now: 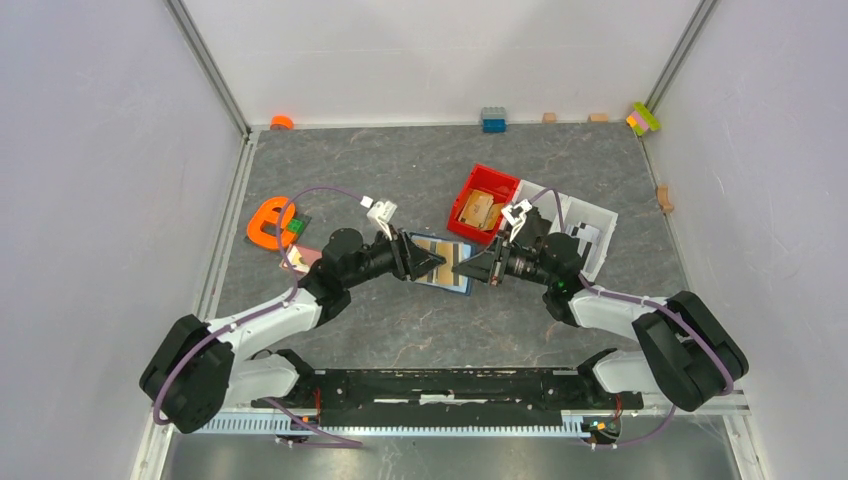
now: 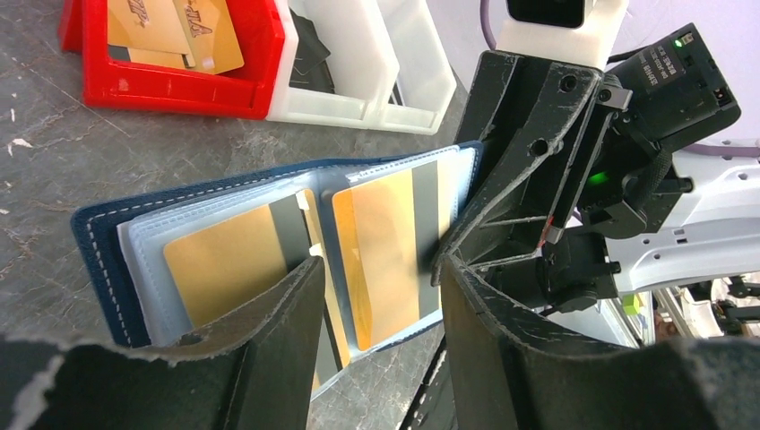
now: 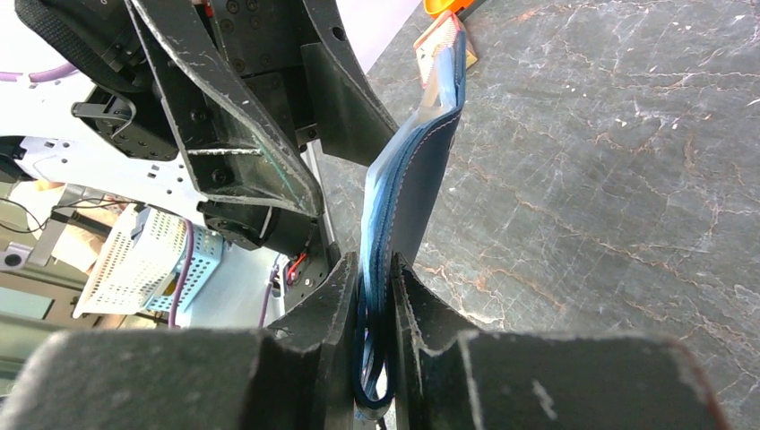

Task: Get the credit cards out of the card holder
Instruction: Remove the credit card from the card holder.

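The card holder (image 1: 447, 262) is held open above the middle of the table, navy outside (image 2: 97, 240) with light blue pockets. Two copper-tan credit cards sit in its pockets, one on the left (image 2: 224, 264) and one on the right (image 2: 376, 237). My left gripper (image 2: 379, 269) is open just in front of the holder's near edge, its fingers either side of the right card and clasping nothing. My right gripper (image 3: 375, 264) is shut on the holder's right folded edge (image 3: 421, 170) and holds it tilted up off the table. From above, both grippers (image 1: 432, 262) (image 1: 464, 268) meet at the holder.
A red tray (image 1: 470, 188) with tan cards (image 2: 175, 31) in it stands behind the holder, a white tray (image 1: 600, 215) beside it. An orange object (image 1: 268, 222) and a pinkish card (image 1: 303, 256) lie by the left arm. Small blocks line the back wall.
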`<state>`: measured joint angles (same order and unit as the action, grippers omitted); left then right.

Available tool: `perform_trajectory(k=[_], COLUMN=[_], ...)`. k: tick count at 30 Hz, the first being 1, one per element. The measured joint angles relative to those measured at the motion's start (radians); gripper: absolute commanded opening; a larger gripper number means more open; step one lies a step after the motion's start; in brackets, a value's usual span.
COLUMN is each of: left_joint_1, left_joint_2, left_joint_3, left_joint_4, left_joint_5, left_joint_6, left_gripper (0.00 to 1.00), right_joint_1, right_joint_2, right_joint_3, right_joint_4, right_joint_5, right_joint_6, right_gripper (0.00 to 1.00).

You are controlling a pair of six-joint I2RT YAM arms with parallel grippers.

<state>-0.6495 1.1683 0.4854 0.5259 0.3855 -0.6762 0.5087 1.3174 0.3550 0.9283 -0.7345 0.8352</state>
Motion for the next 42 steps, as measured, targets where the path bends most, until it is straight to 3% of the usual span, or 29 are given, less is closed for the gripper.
perform_trajectory(k=[7, 13, 30, 36, 42], left_joint_1=[0.021, 0.029, 0.061, 0.072, 0.093], left_joint_2=[0.019, 0.089, 0.097, 0.083, 0.021], left_joint_3=[0.0, 0.0, -0.066, -0.077, -0.089], left_joint_4=[0.026, 0.143, 0.377, 0.41, 0.337], left_joint_5=[0.021, 0.127, 0.223, 0.235, 0.203], left_joint_6=[-0.018, -0.076, -0.202, -0.217, -0.216], left_gripper=[0.46, 0.43, 0.02, 0.02, 0.02], right_joint_1=[-0.003, -0.006, -0.032, -0.039, -0.068], right_joint_2=[0.0, 0.0, -0.009, -0.009, -0.009], right_joint_3=[-0.007, -0.01, -0.037, -0.04, -0.059], right_joint_4=[0.027, 0.052, 0.154, 0.187, 0.21], right_joint_5=[-0.016, -0.03, -0.055, -0.059, -0.057], right_joint_6=[0.025, 0.042, 0.093, 0.113, 0.124], right_gripper=[0.1, 0.1, 0.2, 0.22, 0.2])
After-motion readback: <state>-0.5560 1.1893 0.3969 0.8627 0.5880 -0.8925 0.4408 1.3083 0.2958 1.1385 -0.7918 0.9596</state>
